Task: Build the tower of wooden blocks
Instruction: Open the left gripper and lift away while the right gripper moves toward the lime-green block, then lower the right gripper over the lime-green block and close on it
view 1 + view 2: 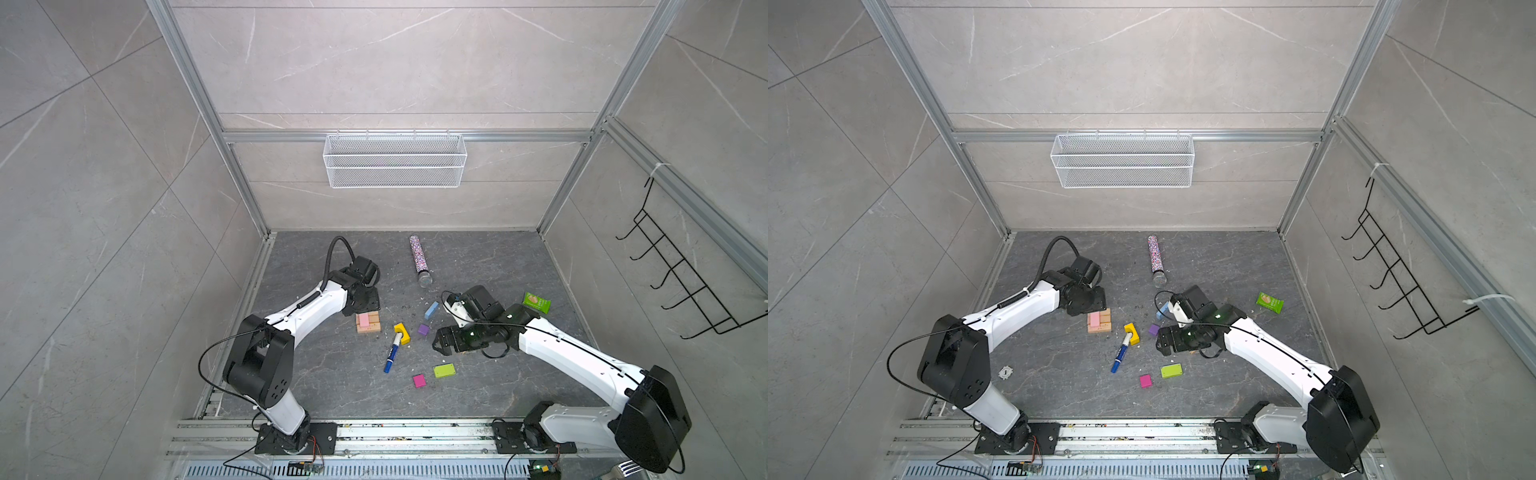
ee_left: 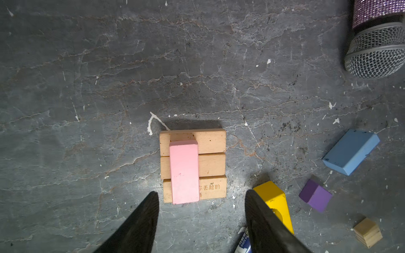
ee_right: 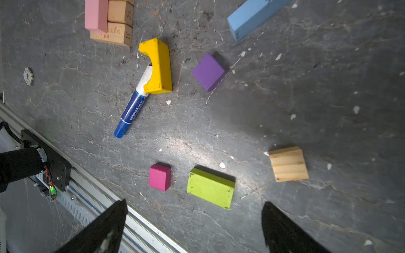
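The tower (image 1: 368, 323) is three tan bars (image 2: 210, 142) laid side by side with a pink block (image 2: 184, 173) across them. My left gripper (image 2: 201, 193) hangs just above it, open and empty. The yellow arch (image 1: 402, 333), purple block (image 1: 423, 330) and light-blue block (image 1: 431, 310) lie to the tower's right. My right gripper (image 3: 194, 202) is open over the lime-green block (image 3: 210, 188), with the magenta cube (image 3: 160, 177) and the tan cube (image 3: 288, 164) on either side. In both top views the right arm hides the tan cube.
A blue-and-white marker pen (image 1: 392, 353) lies with its tip in the arch. A glittery tube (image 1: 419, 259) lies at the back, a green packet (image 1: 537, 301) at the right, a white chip (image 1: 1005, 371) at front left. A metal rail (image 1: 374, 432) runs along the front edge.
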Robot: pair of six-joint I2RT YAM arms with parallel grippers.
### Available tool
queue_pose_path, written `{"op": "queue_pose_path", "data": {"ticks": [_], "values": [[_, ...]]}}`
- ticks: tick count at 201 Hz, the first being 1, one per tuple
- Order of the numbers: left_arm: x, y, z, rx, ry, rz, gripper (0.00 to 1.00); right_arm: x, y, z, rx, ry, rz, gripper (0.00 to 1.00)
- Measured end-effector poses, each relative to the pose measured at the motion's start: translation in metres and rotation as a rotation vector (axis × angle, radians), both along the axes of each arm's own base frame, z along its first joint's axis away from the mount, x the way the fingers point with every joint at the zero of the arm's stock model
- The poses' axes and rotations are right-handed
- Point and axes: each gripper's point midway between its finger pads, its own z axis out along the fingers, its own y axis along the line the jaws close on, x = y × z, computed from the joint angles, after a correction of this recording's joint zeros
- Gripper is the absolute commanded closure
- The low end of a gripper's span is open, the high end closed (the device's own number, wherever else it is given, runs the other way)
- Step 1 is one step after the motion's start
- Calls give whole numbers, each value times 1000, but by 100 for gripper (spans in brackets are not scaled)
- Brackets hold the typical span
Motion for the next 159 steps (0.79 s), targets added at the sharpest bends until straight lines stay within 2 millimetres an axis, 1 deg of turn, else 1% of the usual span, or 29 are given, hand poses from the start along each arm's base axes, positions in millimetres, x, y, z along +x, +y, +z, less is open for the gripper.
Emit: {"op": "queue_pose_path", "data": {"ticks": [27, 54, 62, 78, 94, 108, 131, 159], "values": [[-2, 2, 10, -4, -17, -10, 29, -21, 2, -14, -36, 47, 1, 3], [-5, 3, 21, -7, -40, -23, 25, -50, 1, -26, -48, 98, 5, 3], [-5, 4, 24, -8, -49, -25, 22, -57, 2, -28, -50, 109, 8, 3], [-5, 4, 29, -12, -63, -28, 13, -69, 4, -34, -56, 128, 14, 3], [-5, 5, 33, -14, -72, -30, 6, -80, 7, -41, -65, 146, 27, 4], [-5, 5, 33, -14, -73, -31, 1, -87, 12, -46, -74, 152, 36, 4], [-6, 5, 33, -13, -73, -33, 0, -92, 25, -57, -85, 152, 47, 3], [-7, 7, 32, -2, -70, -36, 0, -90, 40, -68, -79, 145, 40, 3]]}}
